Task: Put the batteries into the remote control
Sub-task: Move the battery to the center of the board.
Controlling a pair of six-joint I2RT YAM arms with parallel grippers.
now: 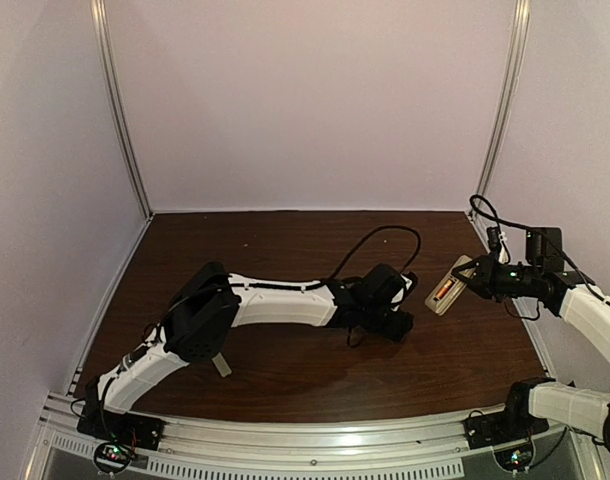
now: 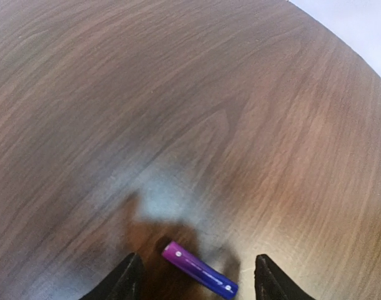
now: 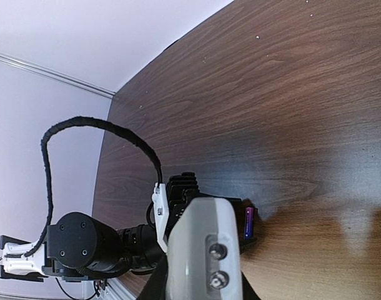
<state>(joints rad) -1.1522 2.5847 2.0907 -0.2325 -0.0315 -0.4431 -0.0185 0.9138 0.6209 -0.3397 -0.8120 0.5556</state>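
The remote control is held tilted above the table at the right, back side up, with an orange battery in its bay. My right gripper is shut on it. In the right wrist view the remote fills the lower middle. A second battery, purple-blue in the wrist views, lies flat on the table between the fingers of my open left gripper. It also shows in the right wrist view. In the top view the left gripper hides it.
A small flat grey cover piece lies on the brown table beside the left arm's elbow. White walls and metal rails enclose the table. A black cable loops over the left wrist.
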